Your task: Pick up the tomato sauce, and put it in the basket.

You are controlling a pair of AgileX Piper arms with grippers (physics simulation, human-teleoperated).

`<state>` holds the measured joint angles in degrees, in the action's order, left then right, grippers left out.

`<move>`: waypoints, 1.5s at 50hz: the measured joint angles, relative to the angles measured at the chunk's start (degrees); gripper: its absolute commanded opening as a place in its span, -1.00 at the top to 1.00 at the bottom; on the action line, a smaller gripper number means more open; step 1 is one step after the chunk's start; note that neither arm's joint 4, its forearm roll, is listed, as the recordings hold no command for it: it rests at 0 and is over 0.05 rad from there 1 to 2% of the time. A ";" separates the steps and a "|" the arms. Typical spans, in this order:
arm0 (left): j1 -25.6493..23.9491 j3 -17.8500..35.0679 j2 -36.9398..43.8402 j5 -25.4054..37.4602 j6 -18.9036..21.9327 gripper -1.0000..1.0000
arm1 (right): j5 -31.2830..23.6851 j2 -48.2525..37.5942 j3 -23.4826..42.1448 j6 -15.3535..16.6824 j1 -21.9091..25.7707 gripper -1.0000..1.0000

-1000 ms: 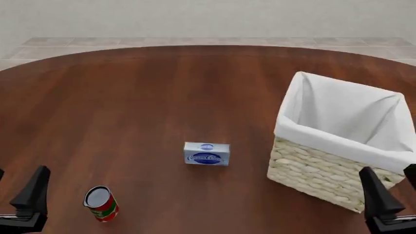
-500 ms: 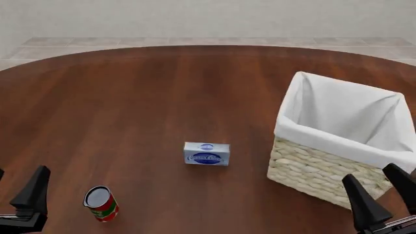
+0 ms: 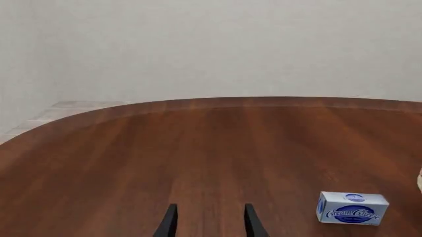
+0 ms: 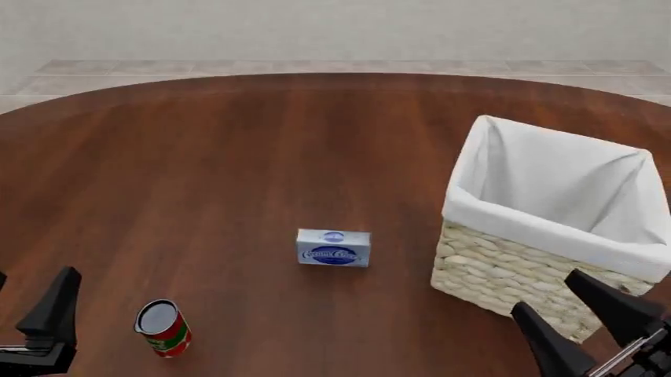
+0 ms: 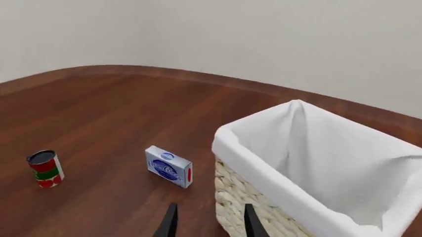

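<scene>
Nearest me in the front view, my left gripper (image 4: 31, 326) sits at the table's (image 4: 210, 157) near-left edge and my right gripper (image 4: 587, 322) at the near right, right in front of the basket (image 4: 524, 283); both have their fingers spread with nothing between them. The tomato sauce (image 4: 163, 327) stands on end just right of the left gripper, its long axis close to vertical, silvery top up. Farther out, mid-table, lies the blue-and-white box (image 4: 333, 247), with the basket to its right. My left wrist view shows the box (image 3: 351, 208) but no can; the right wrist view catches the can (image 5: 45, 169), box (image 5: 169, 167) and basket (image 5: 316, 163) together.
</scene>
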<state>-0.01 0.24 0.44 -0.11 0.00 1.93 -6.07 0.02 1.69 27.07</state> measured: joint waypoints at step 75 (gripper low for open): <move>0.00 0.00 0.00 0.00 0.00 -1.00 | 27.03 -64.68 21.55 -3.46 26.76 -1.00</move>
<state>-0.01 0.25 0.44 -0.11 0.00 28.96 -70.74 21.58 -1.78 53.83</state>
